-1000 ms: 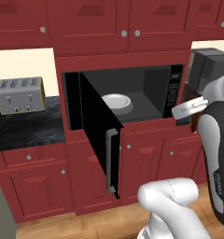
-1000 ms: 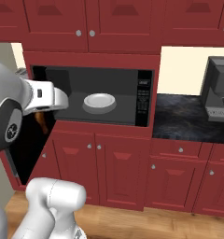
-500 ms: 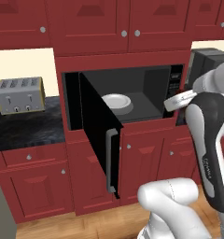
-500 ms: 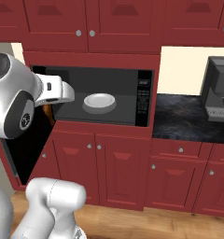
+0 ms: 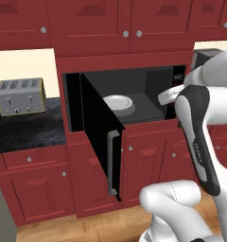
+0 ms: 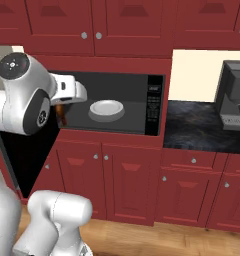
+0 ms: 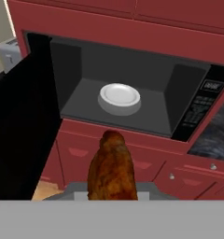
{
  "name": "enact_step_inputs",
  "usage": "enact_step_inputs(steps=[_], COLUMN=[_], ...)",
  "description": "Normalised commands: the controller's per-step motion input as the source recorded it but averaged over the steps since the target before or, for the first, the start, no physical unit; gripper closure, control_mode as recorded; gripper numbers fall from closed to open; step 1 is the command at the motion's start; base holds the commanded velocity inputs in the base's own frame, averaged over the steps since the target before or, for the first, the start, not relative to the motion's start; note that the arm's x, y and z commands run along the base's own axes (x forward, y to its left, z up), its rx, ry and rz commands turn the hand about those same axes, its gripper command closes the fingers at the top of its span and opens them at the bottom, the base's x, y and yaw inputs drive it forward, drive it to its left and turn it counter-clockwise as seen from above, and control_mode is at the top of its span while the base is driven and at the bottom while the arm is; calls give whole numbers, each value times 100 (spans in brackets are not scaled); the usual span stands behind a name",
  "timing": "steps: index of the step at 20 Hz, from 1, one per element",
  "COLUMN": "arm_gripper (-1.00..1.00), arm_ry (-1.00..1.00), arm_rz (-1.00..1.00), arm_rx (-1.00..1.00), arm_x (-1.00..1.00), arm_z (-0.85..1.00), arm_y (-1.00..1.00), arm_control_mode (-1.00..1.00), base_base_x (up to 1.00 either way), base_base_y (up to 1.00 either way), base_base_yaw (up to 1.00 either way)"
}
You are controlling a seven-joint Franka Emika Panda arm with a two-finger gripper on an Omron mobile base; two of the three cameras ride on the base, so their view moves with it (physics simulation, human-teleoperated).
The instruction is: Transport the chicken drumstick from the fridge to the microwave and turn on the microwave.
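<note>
The microwave (image 5: 129, 101) stands with its dark door (image 5: 99, 137) swung wide to the left. A white plate (image 7: 119, 96) sits in the middle of its floor, and the plate (image 6: 107, 109) is bare. My gripper (image 7: 112, 192) is shut on the chicken drumstick (image 7: 111, 168), a brown glossy piece that points up toward the cavity. It hangs in front of the opening, below and short of the plate. In the right base view the hand (image 6: 68, 93) is at the cavity's left front corner with the drumstick (image 6: 61, 112) under it. The fridge is out of view.
The button panel (image 7: 201, 106) runs down the microwave's right side. A silver toaster (image 5: 20, 96) stands on the dark counter (image 5: 25, 130) to the left. A grey coffee machine (image 6: 234, 97) stands on the counter to the right. Red cabinets lie above and below.
The arm has moved the hand and drumstick forward from farther out in front of the microwave toward the front of its open cavity. The door, plate and base have not moved.
</note>
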Motion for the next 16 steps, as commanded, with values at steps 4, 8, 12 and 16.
enact_step_inputs(steps=[4,8,12,16], arm_gripper=[100,100,100,100], arm_ry=[-7,-8,-7,-3], arm_rz=[0,0,0,0], arm_rx=[0,0,0,0], arm_x=[31,33,34,39], arm_z=[-18,-21,-4,0], arm_y=[1,0,0,0], arm_control_mode=[-100,-100,-100,-100], base_base_x=[0,0,0,0], base_base_y=[0,0,0,0], base_base_yaw=[0,0,0,0])
